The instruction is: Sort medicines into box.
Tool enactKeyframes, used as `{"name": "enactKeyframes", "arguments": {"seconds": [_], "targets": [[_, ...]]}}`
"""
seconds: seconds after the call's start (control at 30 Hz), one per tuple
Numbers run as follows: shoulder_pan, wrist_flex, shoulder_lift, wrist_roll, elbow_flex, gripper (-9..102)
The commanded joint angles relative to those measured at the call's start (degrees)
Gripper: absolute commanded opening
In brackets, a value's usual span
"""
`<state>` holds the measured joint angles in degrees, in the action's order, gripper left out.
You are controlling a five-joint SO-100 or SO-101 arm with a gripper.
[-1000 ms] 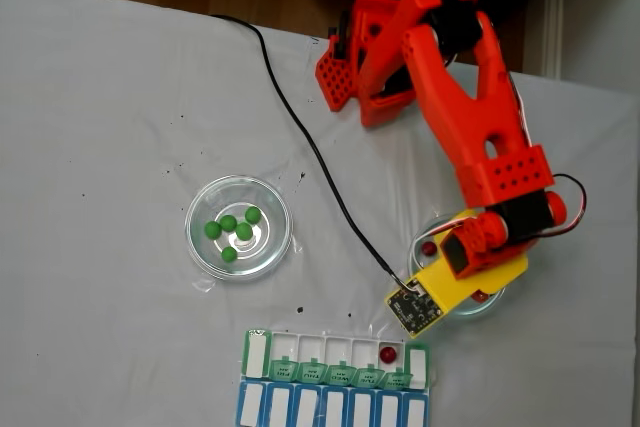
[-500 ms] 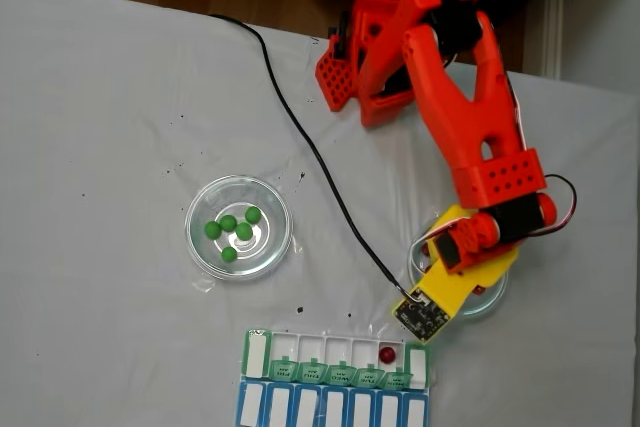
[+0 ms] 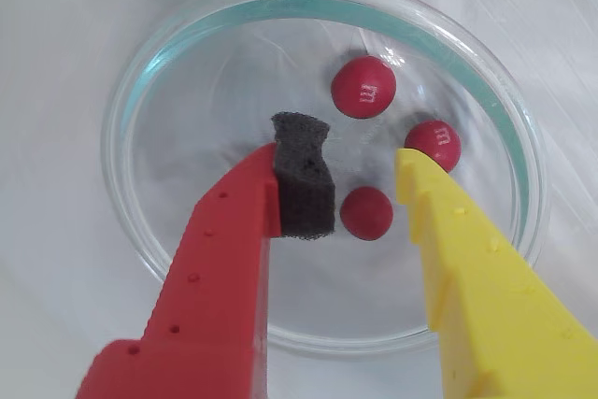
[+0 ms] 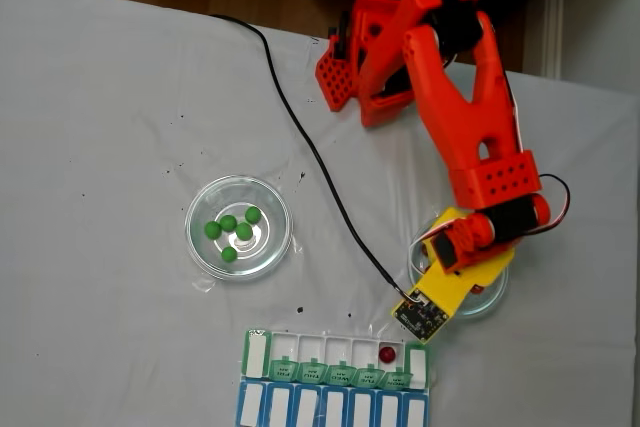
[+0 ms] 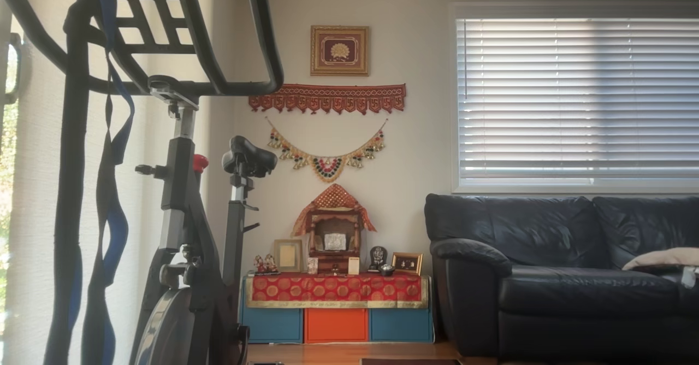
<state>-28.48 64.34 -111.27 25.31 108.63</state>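
In the wrist view my gripper [image 3: 360, 175] is open, low inside a round clear glass dish [image 3: 187, 63]. Its red finger carries a dark foam pad [image 3: 304, 184], and the yellow finger [image 3: 439, 231] is on the right. Three dark red medicines lie in the dish: one [image 3: 366, 212] sits between the fingers, one [image 3: 363, 87] is farther off, and one [image 3: 434, 140] is just beyond the yellow tip. In the fixed view the arm [image 4: 470, 127] covers this dish [image 4: 495, 297]. Several green medicines [image 4: 236, 229] lie in the left dish [image 4: 275, 209]. The box [image 4: 335, 382] holds one red medicine [image 4: 388, 354].
A black cable [image 4: 310, 147] runs across the white cloth from the top to the wrist camera. The box lies at the table's near edge in the fixed view. The other view looks into a room with an exercise bike [image 5: 180, 217] and a sofa [image 5: 546, 272].
The wrist has shifted slightly left and tilted down over the right dish. The dishes, the box and the medicines in them have not moved.
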Motion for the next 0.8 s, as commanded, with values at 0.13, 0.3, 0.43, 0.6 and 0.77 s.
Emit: {"name": "enactKeyframes", "arguments": {"seconds": [0.13, 0.3, 0.43, 0.6, 0.77], "targets": [[-0.09, -3.78, -1.85, 2.02, 3.08, 25], [0.18, -6.77, -1.93, 1.93, 4.83, 25], [0.18, -7.03, -2.37, 2.11, 5.27, 26], [0.18, -8.26, -0.79, 2.11, 5.01, 25], [0.18, -8.17, 0.97, 2.29, 4.31, 25]]}}
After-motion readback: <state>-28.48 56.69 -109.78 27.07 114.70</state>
